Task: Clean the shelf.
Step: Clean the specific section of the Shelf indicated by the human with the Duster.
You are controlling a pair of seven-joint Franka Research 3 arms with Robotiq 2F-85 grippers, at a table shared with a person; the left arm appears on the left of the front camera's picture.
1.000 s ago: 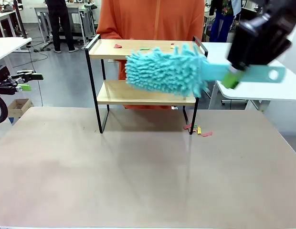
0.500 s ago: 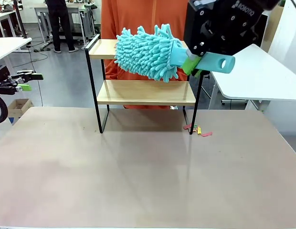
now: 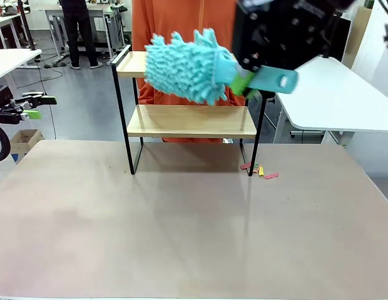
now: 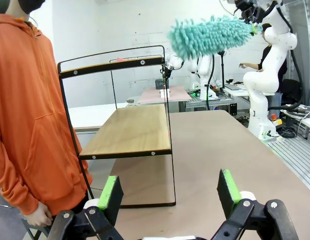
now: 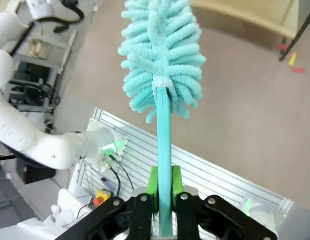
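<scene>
Right gripper (image 5: pixel 164 192) clamps the handle of a teal duster (image 5: pixel 162 60), its fluffy head beyond the fingertips beside the shelf (image 3: pixel 189 121), which stands ahead of the spread fingers of the left gripper (image 4: pixel 167 192).

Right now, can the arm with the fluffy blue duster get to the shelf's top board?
Probably yes. The right gripper is shut on the duster, whose head hangs near the top board, slightly higher, with nothing between them.

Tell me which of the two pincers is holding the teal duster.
The right pincer: it is shut on the handle of the teal duster. The left pincer stands open with nothing between its pads.
</scene>
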